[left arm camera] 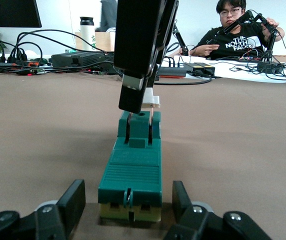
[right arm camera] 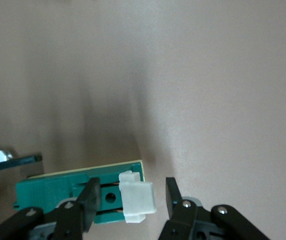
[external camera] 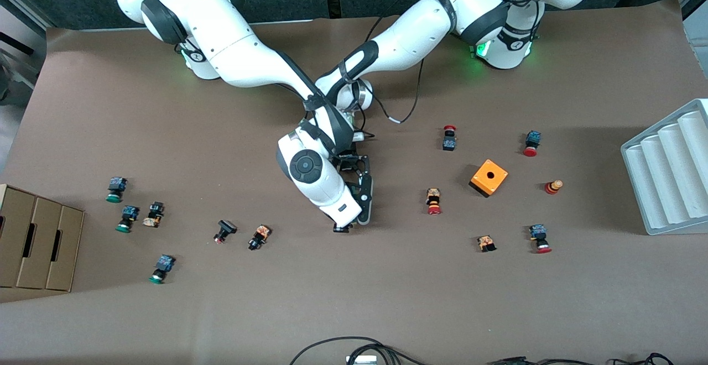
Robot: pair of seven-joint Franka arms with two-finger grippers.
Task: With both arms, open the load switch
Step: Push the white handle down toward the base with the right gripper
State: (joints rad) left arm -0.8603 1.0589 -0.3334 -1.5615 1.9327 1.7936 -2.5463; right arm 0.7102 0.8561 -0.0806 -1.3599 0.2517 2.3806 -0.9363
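The load switch (left arm camera: 130, 170), a narrow green block, lies flat on the brown table near its middle. My left gripper (left arm camera: 128, 189) is open, its fingers standing on either side of the block's plain end with a narrow gap on each side. The white piece (right arm camera: 138, 197) sits at the block's other end. My right gripper (right arm camera: 131, 192) is open round that piece, with table showing between it and one finger (right arm camera: 173, 195). In the front view both hands meet over the switch and hide it, the right gripper (external camera: 343, 225) beside the left gripper (external camera: 362, 210).
Several small push buttons lie scattered toward both ends of the table. An orange cube (external camera: 488, 177) with a hole sits toward the left arm's end, with a white ridged tray (external camera: 669, 171) at that edge. A tan cabinet (external camera: 33, 243) stands at the right arm's end.
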